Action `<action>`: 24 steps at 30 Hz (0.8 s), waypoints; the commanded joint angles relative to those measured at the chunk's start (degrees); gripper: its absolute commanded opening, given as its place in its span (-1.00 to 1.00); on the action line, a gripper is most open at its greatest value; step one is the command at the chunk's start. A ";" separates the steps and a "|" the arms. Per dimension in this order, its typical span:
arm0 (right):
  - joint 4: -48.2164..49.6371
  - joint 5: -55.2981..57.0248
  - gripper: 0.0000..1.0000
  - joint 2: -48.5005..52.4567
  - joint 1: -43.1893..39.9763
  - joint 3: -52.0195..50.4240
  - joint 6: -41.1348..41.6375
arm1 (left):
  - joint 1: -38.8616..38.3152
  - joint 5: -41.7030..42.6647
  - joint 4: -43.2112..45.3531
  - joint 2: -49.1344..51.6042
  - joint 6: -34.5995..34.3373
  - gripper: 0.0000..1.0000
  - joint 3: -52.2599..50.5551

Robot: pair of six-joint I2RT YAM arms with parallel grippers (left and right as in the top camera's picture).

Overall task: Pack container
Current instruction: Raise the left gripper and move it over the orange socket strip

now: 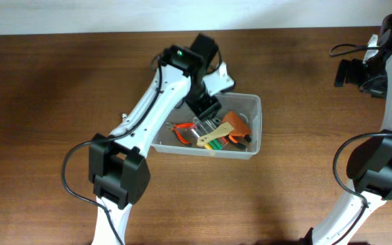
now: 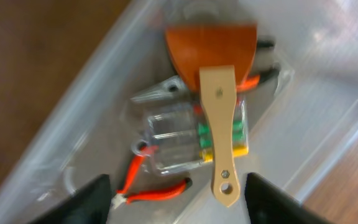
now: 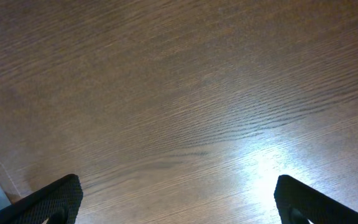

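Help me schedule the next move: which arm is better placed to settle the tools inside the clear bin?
Left. The left gripper hangs open directly above the container, over the scraper and screwdriver case. The right gripper is far off at the right of the table, seeing mostly bare wood.

Dark wood-grain table [image 1: 39,102]; pale wall strip [image 1: 114,13] behind; glare patch on tabletop.

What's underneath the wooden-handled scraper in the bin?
The scraper lies handle-down across the clear screwdriver case, with green and yellow pieces showing beside it. What look like pliers poke out on either side of the orange blade, which hides their middle.
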 commanded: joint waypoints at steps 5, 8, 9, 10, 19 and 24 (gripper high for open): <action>0.00 0.33 0.97 -0.02 0.09 -0.31 0.48 | 1.79 -2.34 -6.16 -0.15 -3.13 0.99 14.93; -0.02 0.33 0.97 -0.02 0.09 -0.31 0.48 | 3.78 -9.79 -7.89 -0.15 -8.52 0.99 17.42; 0.00 0.33 0.97 -0.02 0.09 -0.31 0.48 | 4.68 -12.92 -8.52 -0.15 -11.10 0.99 17.86; 0.00 0.33 0.98 -0.02 0.09 -0.31 0.48 | 5.62 -15.47 -9.27 -0.15 -13.57 0.99 18.16; 0.00 0.33 0.97 -0.02 0.09 -0.31 0.48 | 17.05 -18.27 -17.77 -0.15 -26.29 0.99 18.23; 0.00 0.33 0.97 -0.02 0.09 -0.31 0.48 | 21.70 -18.38 -19.69 -0.15 -30.16 0.99 18.21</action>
